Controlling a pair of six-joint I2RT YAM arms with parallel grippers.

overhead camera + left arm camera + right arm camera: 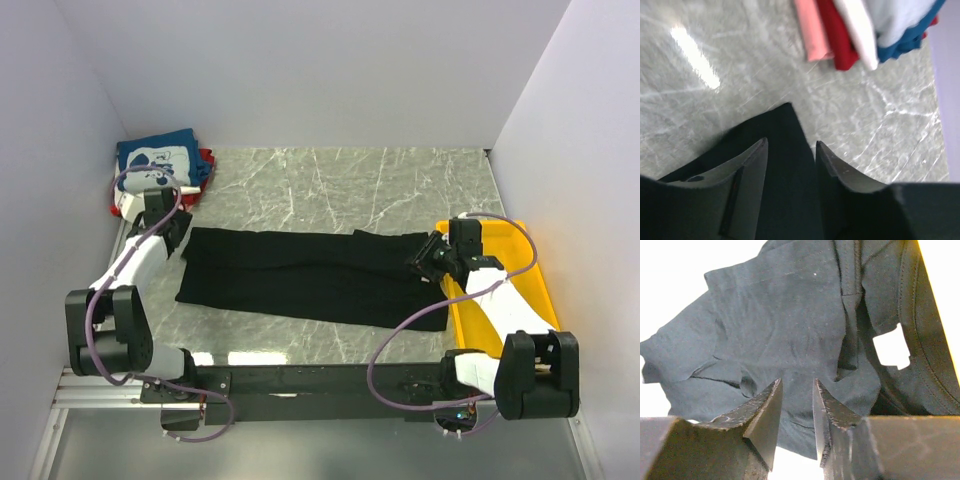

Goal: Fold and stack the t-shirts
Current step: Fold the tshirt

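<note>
A large black t-shirt [310, 275] lies folded into a long band across the marble table [330, 180]. My left gripper [170, 232] is over its left end. In the left wrist view the jaws [790, 142] stand apart with a corner of the black cloth [785, 122] flat beneath them. My right gripper [425, 258] is over the shirt's right end. Its jaws [796, 382] are parted above rumpled black fabric [780, 315], gripping nothing. A stack of folded t-shirts [160, 165] sits at the back left, with a blue printed one on top. Its red [837, 35], white [857, 30] and blue [905, 35] edges show in the left wrist view.
A yellow plastic tray [510, 290] stands at the right edge of the table, with the right arm reaching over it. White walls close in the table on the left, back and right. A pink folded layer [812, 30] lies beside the red one.
</note>
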